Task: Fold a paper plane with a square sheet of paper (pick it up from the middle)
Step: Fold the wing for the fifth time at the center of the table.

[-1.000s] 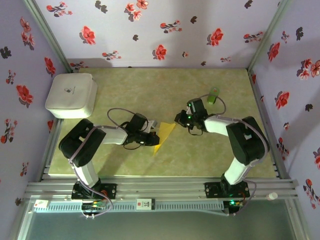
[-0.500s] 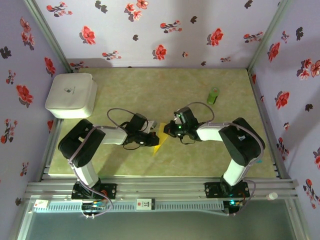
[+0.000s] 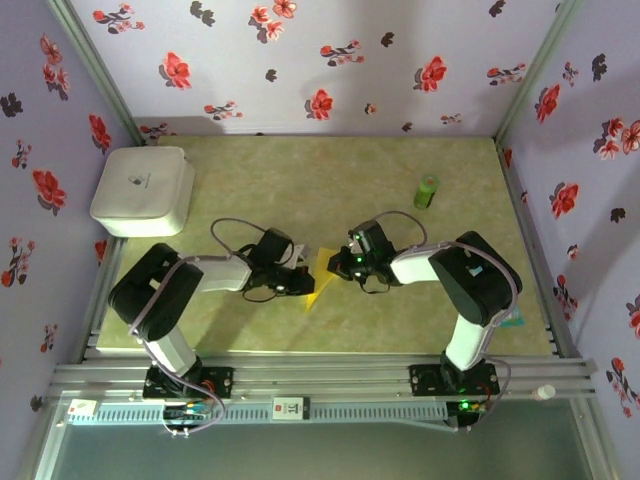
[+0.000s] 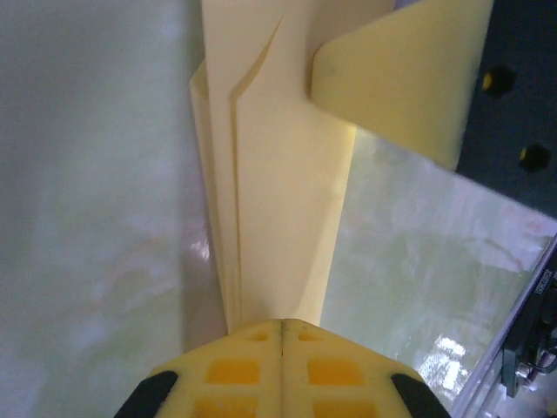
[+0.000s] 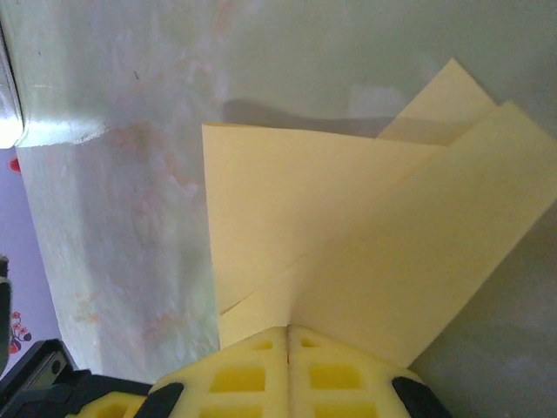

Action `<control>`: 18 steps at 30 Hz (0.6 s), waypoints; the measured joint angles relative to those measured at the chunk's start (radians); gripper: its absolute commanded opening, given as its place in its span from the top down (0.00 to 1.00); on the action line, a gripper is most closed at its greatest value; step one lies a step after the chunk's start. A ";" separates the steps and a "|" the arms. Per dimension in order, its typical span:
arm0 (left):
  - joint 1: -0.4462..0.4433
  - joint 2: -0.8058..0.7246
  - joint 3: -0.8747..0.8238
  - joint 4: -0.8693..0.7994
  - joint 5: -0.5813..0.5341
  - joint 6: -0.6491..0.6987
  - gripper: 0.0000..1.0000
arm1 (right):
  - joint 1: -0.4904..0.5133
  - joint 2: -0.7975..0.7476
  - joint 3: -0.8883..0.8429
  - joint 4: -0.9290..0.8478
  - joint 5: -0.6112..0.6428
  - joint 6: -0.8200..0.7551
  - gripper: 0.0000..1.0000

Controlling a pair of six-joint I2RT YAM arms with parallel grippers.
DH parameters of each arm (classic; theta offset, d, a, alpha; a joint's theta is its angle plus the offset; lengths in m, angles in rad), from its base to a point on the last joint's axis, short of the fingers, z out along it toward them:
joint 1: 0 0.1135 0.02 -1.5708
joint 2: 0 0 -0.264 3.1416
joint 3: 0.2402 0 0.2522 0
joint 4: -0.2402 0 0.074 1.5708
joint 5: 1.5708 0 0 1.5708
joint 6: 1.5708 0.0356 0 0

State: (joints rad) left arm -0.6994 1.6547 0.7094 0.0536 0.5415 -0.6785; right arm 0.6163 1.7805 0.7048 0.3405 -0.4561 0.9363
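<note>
Pinching from opposite sides, the left gripper (image 4: 283, 331) and the right gripper (image 5: 288, 333) each have their jaws closed flat on an edge of the sheet of paper (image 4: 278, 174). The sheet sits low over the desk (image 3: 300, 170), between the two arms near the middle; I cannot tell whether it rests on the surface. It is thin, bright yellow and already creased into several overlapping layers. It should be almost weightless, limp across a single flap and stiffer along the folds. I judge it easy to crumple or tear if the arms pull apart, and slick enough to slide out of a light pinch. The best hold is on the layered folds. There are two grippers, one sheet, one green cylinder (image 3: 427, 190) and one white rounded box (image 3: 143, 190); the cylinder and box are well apart from the paper.
</note>
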 measured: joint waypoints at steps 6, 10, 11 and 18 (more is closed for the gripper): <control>-0.003 -0.082 0.004 -0.010 0.001 -0.054 1.00 | 0.000 0.000 0.000 0.000 0.000 0.008 1.00; -0.016 -0.083 0.029 -0.014 0.001 -0.072 1.00 | 0.000 0.000 0.000 0.000 0.000 0.011 1.00; -0.022 -0.080 0.037 -0.014 0.002 -0.075 1.00 | 0.000 0.000 0.000 0.000 0.000 0.011 1.00; -0.071 -0.005 0.102 -0.014 0.001 -0.079 1.00 | 0.000 0.001 0.000 0.001 0.000 0.014 1.00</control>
State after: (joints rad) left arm -0.7704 1.6493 0.8112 0.0395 0.5423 -0.7574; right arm 0.6163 1.7813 0.7048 0.3412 -0.4564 0.9504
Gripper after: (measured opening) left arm 0.047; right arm 0.046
